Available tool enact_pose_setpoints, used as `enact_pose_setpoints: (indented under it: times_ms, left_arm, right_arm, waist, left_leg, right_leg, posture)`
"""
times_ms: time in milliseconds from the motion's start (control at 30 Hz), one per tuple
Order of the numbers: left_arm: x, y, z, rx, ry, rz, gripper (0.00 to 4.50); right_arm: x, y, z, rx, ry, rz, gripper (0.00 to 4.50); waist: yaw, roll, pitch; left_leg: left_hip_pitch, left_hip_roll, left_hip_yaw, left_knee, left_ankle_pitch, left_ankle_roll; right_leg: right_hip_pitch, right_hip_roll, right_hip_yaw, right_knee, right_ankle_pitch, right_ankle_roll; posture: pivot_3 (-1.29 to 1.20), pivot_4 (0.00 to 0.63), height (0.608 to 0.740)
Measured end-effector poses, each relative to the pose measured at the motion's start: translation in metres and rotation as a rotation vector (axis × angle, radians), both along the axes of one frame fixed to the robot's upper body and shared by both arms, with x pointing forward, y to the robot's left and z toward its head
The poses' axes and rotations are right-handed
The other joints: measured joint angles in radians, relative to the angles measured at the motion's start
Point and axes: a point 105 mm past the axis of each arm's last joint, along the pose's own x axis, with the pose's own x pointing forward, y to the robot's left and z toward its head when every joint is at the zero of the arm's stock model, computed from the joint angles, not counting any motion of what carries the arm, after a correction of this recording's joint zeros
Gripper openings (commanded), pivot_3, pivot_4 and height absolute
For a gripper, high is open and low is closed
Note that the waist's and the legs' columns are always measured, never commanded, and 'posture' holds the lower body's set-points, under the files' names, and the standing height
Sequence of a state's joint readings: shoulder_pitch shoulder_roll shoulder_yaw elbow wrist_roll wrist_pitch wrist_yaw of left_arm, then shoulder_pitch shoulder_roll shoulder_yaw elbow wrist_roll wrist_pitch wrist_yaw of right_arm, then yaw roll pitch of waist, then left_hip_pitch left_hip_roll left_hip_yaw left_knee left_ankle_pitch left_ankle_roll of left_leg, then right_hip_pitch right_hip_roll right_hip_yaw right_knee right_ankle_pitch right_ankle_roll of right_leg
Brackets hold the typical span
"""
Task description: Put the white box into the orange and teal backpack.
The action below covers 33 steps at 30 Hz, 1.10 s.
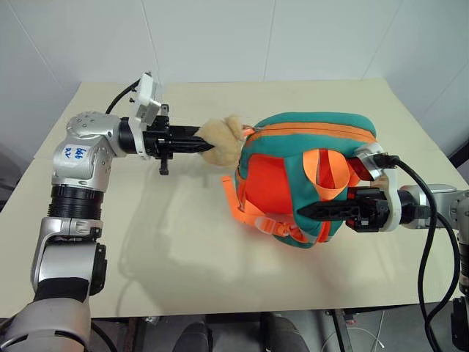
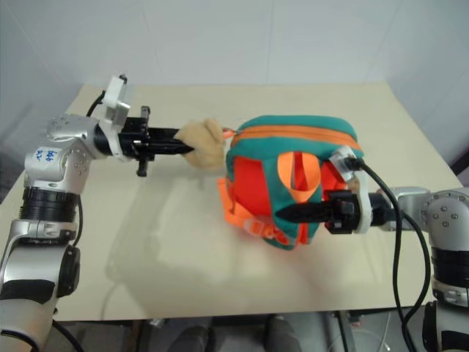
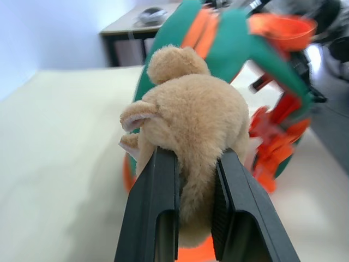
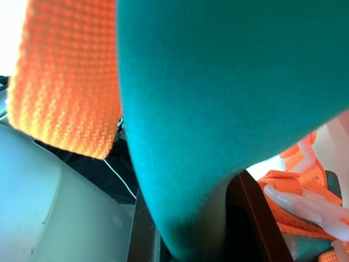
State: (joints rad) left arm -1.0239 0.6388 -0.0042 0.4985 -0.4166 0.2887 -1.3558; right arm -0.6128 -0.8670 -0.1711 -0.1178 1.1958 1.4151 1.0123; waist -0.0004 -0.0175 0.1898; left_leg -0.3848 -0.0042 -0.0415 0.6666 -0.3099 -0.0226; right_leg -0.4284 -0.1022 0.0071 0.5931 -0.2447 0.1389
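You have one piece of writing to go on: a small white sticker (image 1: pixel 78 152) on the upper casing of the left arm, at about nine o'clock in the left eye view. It carries a few blue handwritten marks in two short rows, but they are too small for you to read as definite letters or digits. You can read no print, brand, or number anywhere else in the pictures.

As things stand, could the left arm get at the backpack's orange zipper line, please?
Yes: the left gripper is clamped on the tan plush toy, which hangs from the zipper's pull, and the zipper line itself lies uncovered.
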Motion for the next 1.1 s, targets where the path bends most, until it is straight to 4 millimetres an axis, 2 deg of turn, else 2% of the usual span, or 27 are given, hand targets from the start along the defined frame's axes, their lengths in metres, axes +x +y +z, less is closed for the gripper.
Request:
enact_pose_setpoints:
  times_ms: [133,267,500,567,800,933,1100]
  left_arm:
    - [0.009,0.013,-0.023,0.036,0.047,0.037,0.38]
    - [0.015,0.021,-0.063,0.075,0.162,0.067,0.38]
    - [0.027,-0.006,-0.118,0.027,0.269,0.094,0.38]
    - [0.029,-0.011,-0.126,0.022,0.268,0.111,0.38]
    - [0.033,-0.025,-0.134,0.008,0.214,0.125,0.38]
    - [0.021,-0.017,-0.135,0.052,0.142,0.083,1.69]
    - [-0.009,0.010,-0.134,0.133,0.089,0.045,3.31]
  right_arm:
    - [-0.001,0.000,-0.001,0.000,0.004,-0.004,0.55]
    - [-0.002,0.000,-0.001,-0.004,0.003,-0.008,0.55]
    - [-0.005,-0.001,-0.002,-0.006,0.014,-0.014,0.55]
    - [-0.005,-0.001,-0.002,-0.007,0.016,-0.013,0.55]
    - [-0.005,0.000,-0.001,-0.009,-0.003,-0.015,0.55]
    - [-0.002,0.000,-0.003,-0.035,-0.067,-0.051,1.88]
    - [0.003,-0.007,-0.007,-0.060,-0.207,-0.113,3.55]
  waist:
    - [-0.003,0.000,0.000]
    - [-0.001,0.000,0.000]
    - [0.005,-0.002,-0.001]
    - [0.004,-0.002,-0.001]
    - [0.019,-0.003,-0.002]
    - [0.024,-0.003,-0.002]
    - [0.013,-0.003,-0.002]
  left_leg:
    - [0.000,0.000,0.000,-0.001,0.000,0.000]
    - [0.000,0.000,0.000,0.000,0.000,0.000]
    - [0.000,0.000,0.000,0.001,0.000,0.000]
    - [0.000,0.000,0.000,0.001,0.000,0.000]
    - [0.000,0.000,0.000,0.002,0.000,0.000]
    - [0.000,0.000,0.000,0.001,0.000,0.000]
    - [0.000,0.001,0.002,-0.001,0.000,0.000]
  right_leg:
    - [0.000,0.000,0.000,0.000,0.000,0.000]
    - [0.000,0.000,0.000,0.000,0.000,0.000]
    - [0.000,0.000,0.000,0.000,0.001,0.000]
    - [0.000,0.000,0.000,0.000,0.001,0.000]
    - [0.001,0.000,0.000,0.001,0.002,0.000]
    - [0.000,0.000,0.000,0.000,0.003,0.000]
    - [-0.001,0.000,0.000,-0.002,0.002,-0.001]
  posture:
    - [0.00,0.150,0.740]
    - [0.00,0.150,0.740]
    - [0.00,0.150,0.740]
    - [0.00,0.150,0.740]
    - [0.00,0.150,0.740]
    - [0.00,0.150,0.740]
    - [0.00,0.150,0.740]
